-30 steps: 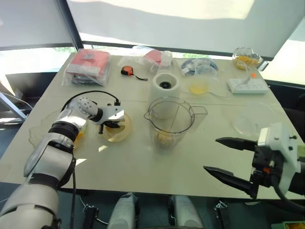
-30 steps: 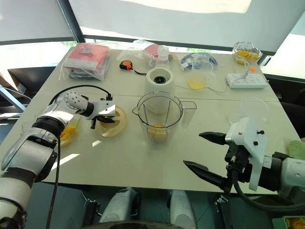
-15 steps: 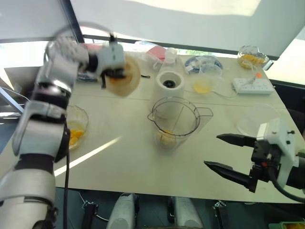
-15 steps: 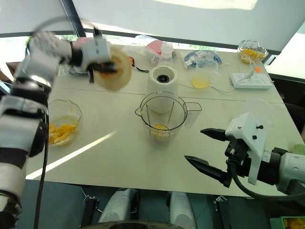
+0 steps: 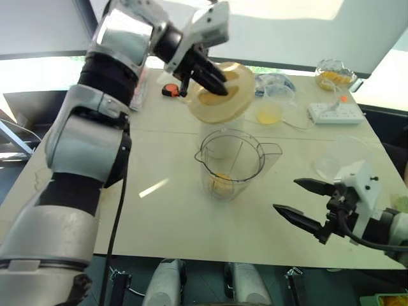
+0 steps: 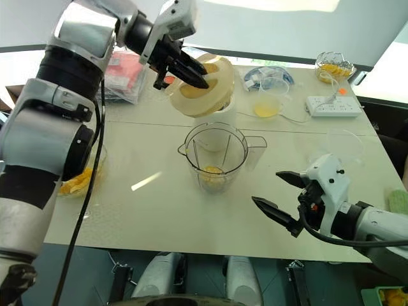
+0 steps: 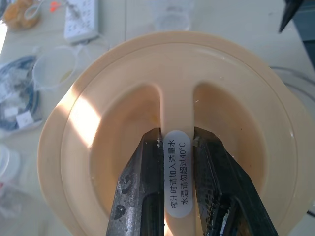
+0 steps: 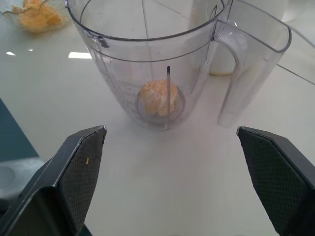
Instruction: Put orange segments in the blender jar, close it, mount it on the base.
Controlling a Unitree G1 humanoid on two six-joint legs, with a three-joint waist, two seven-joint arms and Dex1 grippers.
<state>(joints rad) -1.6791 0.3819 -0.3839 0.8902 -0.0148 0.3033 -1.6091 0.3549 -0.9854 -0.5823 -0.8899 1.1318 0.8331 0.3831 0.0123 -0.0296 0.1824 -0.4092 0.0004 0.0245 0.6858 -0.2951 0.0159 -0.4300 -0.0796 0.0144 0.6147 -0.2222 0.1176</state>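
Gripping a cream lid [image 5: 220, 95] by its centre rib, the left gripper [image 7: 177, 157] is holding it tilted in the air above and behind the jar [image 5: 231, 162], its jaws pinching the rib from both sides. Orange segments [image 8: 158, 98] are sitting at the jar's bottom on the surface [image 5: 172, 217], with the white base [image 6: 213, 124] just behind. Further right, the right gripper [image 5: 305, 204] is hovering near the front edge, jaws spread wide and holding nothing.
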